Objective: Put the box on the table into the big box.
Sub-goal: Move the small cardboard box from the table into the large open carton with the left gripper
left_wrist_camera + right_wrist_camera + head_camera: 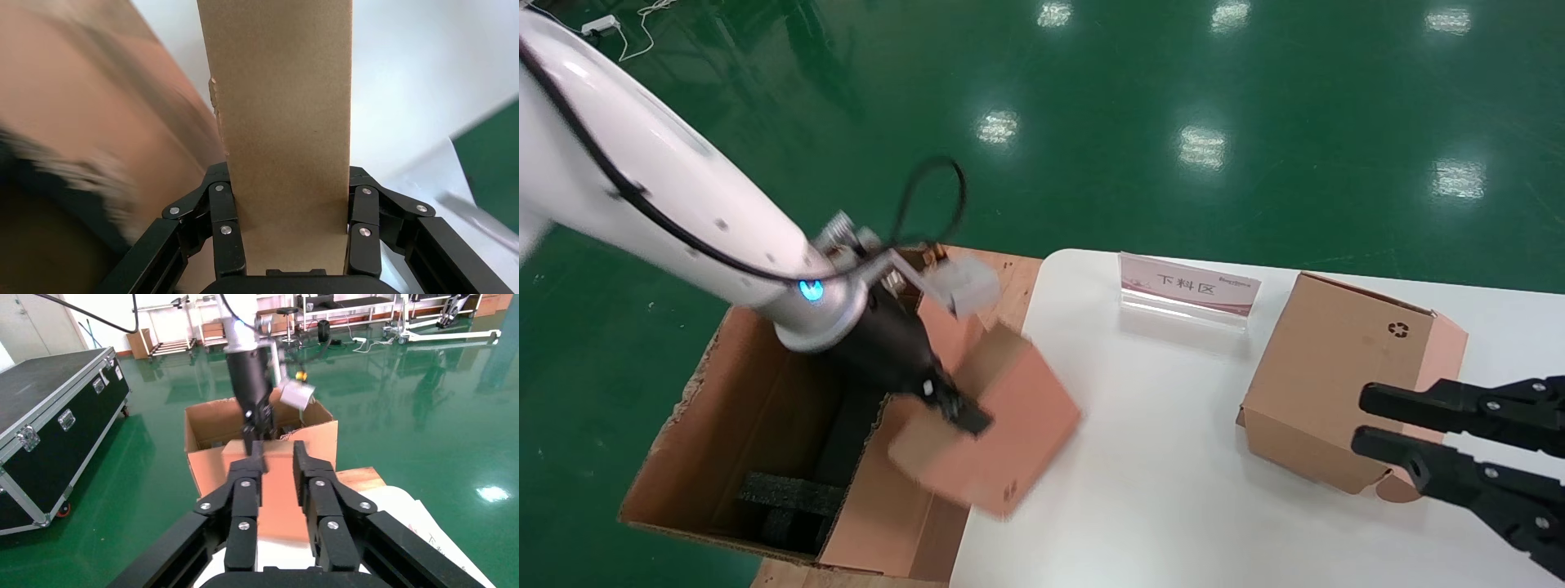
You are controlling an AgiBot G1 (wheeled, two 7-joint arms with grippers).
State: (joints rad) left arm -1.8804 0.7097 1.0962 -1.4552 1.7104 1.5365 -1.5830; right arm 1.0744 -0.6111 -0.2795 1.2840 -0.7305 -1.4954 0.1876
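Observation:
The box (1009, 433), slim and pinkish-brown, hangs tilted over the table's left edge, beside the big box (740, 408). My left gripper (960, 412) is shut on its upper edge. In the left wrist view the box's narrow side (284, 110) fills the space between both fingers of that gripper (287, 184). The big box stands open on a wooden pallet left of the white table (1156, 474), with black foam (789, 494) inside. My right gripper (1361, 420) hovers open and empty at the table's right. The right wrist view shows it (278, 453) facing the held box (278, 502).
A chunkier cube-like brown box (1336, 367) stands on the table just left of my right gripper. A small sign stand (1189, 282) sits at the table's far edge. A wooden pallet (1009, 278) lies under the big box. A black flight case (55, 410) stands on the green floor.

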